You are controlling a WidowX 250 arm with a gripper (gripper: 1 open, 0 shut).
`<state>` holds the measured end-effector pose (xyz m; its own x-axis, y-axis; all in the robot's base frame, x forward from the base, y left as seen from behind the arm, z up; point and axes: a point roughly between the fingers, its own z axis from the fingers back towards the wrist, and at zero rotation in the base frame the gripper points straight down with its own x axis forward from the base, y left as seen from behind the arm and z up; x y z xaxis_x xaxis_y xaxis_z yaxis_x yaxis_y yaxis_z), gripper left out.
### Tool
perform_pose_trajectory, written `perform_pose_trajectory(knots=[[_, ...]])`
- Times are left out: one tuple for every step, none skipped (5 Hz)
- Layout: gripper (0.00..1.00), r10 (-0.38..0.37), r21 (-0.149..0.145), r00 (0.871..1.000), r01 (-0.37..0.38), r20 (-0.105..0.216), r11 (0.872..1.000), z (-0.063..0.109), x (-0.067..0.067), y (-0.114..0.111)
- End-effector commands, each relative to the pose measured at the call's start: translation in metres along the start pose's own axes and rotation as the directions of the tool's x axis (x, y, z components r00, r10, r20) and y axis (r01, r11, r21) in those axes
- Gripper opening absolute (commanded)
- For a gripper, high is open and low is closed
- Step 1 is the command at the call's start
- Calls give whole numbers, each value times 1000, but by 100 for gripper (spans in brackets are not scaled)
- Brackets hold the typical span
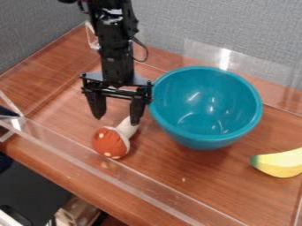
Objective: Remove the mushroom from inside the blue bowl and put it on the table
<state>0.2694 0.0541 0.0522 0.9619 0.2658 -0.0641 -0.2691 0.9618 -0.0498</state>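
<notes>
The mushroom (116,139) lies on its side on the table (53,93), its red-orange cap toward the front and cream stem pointing toward the blue bowl (209,108). It is outside the bowl, just left of the bowl's wall. My gripper (118,110) hangs straight down over the mushroom's stem end, open, both dark fingers spread wide with nothing between them. The right finger stands close to the bowl's left rim. The bowl's inside looks empty.
A yellow banana-shaped toy (281,161) lies at the right edge. Clear acrylic walls (130,181) edge the table at the front and back. A grey fabric panel stands behind the arm.
</notes>
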Motion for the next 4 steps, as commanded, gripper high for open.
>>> perform_pose_trajectory(knots=[[100, -16, -8, 1000, 16, 24, 1000, 3, 2, -7], [100, -17, -13, 1000, 17, 24, 1000, 0, 3, -8], [100, -17, -17, 1000, 17, 20, 1000, -7, 4, -10], [0, -18, -21, 1000, 18, 11, 1000, -14, 6, -9]])
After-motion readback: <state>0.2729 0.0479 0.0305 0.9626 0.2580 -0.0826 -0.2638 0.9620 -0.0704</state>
